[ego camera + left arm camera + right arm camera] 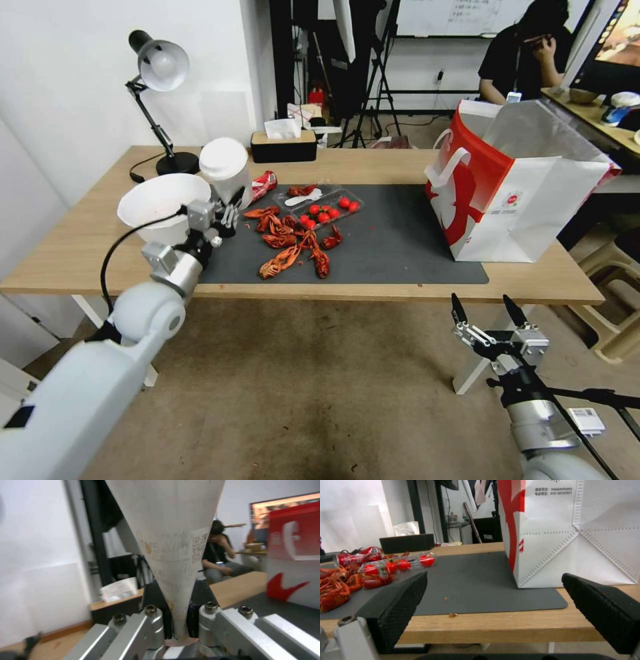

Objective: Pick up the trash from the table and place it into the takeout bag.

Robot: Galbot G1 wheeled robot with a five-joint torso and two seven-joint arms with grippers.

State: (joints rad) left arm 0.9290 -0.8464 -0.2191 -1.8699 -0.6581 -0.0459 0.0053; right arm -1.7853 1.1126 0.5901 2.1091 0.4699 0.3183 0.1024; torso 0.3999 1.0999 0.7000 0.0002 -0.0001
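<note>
I have the white-lidded cup (pixel 225 168) pinched low on its tapered body in my left tool (pixel 230 215), lifted above the worktop (pixel 80 247) to clear the crayfish shells (pixel 290 243) toward the takeout bag (pixel 513 193). My right tool (pixel 485 319) waits spread wide in front of the near edge.

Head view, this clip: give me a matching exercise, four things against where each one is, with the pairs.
Things:
1. white-lidded cup
2. takeout bag
3. red soda can
4. right gripper

Places:
A. lying on its side at the mat's far-left corner
B. open, off the table's near edge
C. clamped in the left gripper
D. upright at the mat's right end

Pairs: 1-C, 2-D, 3-A, 4-B
</note>
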